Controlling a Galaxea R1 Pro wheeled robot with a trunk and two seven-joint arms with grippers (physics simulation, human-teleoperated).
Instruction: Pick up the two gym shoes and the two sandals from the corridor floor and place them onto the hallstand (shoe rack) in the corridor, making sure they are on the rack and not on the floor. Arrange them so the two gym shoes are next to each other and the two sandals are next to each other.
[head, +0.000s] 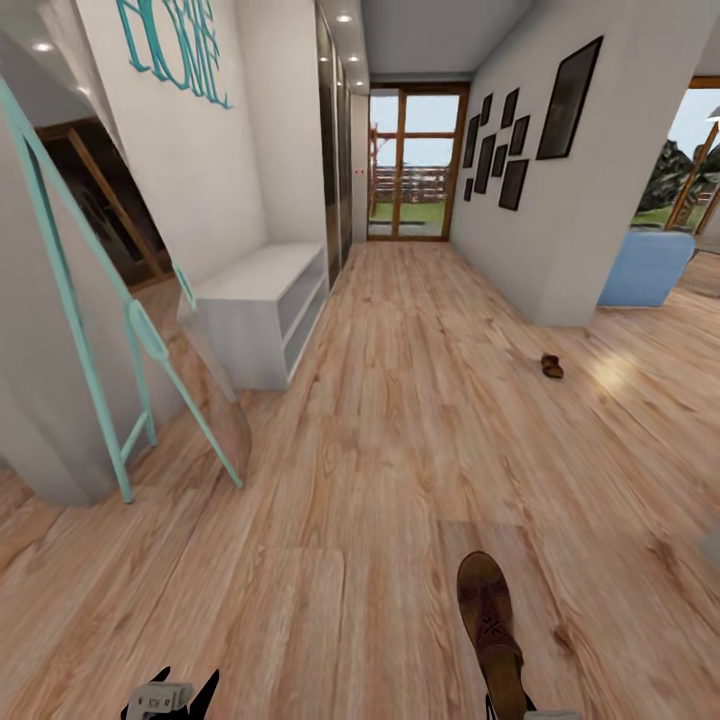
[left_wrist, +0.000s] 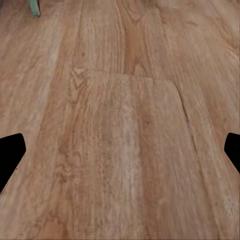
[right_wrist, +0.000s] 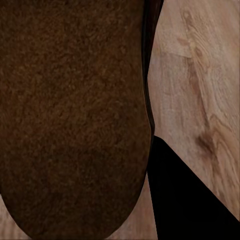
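The right gripper (head: 515, 712) clasps a brown sandal (head: 490, 630) at lower centre. The left gripper (left_wrist: 120, 150) hangs spread wide over bare floor (left_wrist: 120, 100). A second sandal (head: 552, 366) lies right of centre.

One sandal (head: 490, 630) was held up off the corridor floor (head: 400, 430), right of centre, its heel end in the right gripper (head: 520, 712) — in the right wrist view the sandal's sole (right_wrist: 70, 115) sat just beside one of the fingers (right_wrist: 185, 200). The left gripper (head: 172, 697) hung to its left, over bare planks. The second sandal (head: 552, 366) lay well apart, farther on and to the right, near a wall corner. A low bench (head: 265, 305) stood against the left wall; nearer, a leaning mirror (head: 130, 330) stood before it. A glazed door (head: 417, 165) closed the far end.
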